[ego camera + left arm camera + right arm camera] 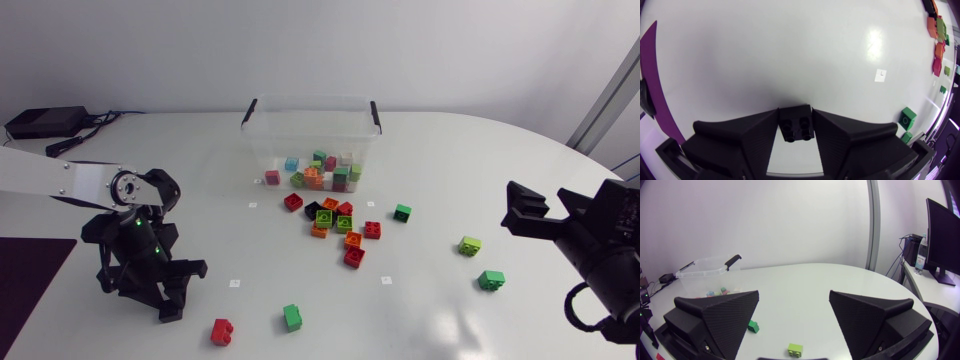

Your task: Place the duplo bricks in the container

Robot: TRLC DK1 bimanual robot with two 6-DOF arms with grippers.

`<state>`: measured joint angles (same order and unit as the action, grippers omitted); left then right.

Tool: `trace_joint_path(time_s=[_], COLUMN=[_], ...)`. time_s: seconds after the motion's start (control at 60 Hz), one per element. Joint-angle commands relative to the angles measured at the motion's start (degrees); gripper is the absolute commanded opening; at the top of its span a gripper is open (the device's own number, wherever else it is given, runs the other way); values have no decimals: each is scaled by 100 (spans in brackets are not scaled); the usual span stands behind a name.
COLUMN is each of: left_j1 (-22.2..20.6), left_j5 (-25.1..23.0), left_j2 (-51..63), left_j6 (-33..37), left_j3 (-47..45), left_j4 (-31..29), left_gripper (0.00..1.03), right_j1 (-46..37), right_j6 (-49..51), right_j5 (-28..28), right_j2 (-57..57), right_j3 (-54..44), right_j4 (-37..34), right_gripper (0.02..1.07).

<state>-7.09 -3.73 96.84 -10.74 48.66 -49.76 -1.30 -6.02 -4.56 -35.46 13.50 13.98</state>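
The left pincer (795, 119) is closed on a black brick (797, 125). Both wedge fingers press against its sides, so the brick sits squarely between the tips, with two round forms showing on its near face. Ahead of this pincer is bare white worktop (790, 55). A green brick (908, 118) lies off to one side of the fingers, and a cluster of bricks (938, 35) in orange, red and green lies farther out on that side.

From above, the left pincer (170, 300) points down at the worktop's near part, and a red brick (222, 331) lies just beside it.

The right pincer (794, 297) is spread wide and holds nothing. A lime brick (795, 350) lies on the worktop below the gap between its fingers, not touching either one. A second green brick (754, 326) lies close by one finger. Well ahead, past that same finger, stands the clear container (705, 275) with several bricks inside.

In the head view the cluster lies between the two pincers, just in front of the container (262, 140).
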Motion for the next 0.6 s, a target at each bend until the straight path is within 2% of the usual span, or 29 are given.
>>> trace_joint_path(time_s=[0.0, 0.2, 0.333, 0.433, 0.467, 0.583], left_j1=[85, 76, -214, -354, -381, -372], left_j5=[65, 144, 214, 338, 373, 461], left_j2=[-139, -218, -183, 55, 116, 142], left_j6=[-139, -95, -42, -42, -42, -42], left_j3=[-129, -68, 38, 170, 178, 143], left_j4=[1, 1, 142, 142, 115, 45], left_gripper=[42, 42, 44, 76, 83, 96], right_j1=[-72, -81, -72, -72, -72, -72], right_j6=[-101, -83, -83, -75, -66, 13], right_j5=[-10, -10, -10, -10, -10, -1], right_j2=[22, 22, 31, 39, 83, 242], right_j3=[-58, -93, -110, -146, -154, -198], right_j4=[114, 123, 123, 123, 114, 61], right_gripper=[103, 103, 103, 103, 103, 103])
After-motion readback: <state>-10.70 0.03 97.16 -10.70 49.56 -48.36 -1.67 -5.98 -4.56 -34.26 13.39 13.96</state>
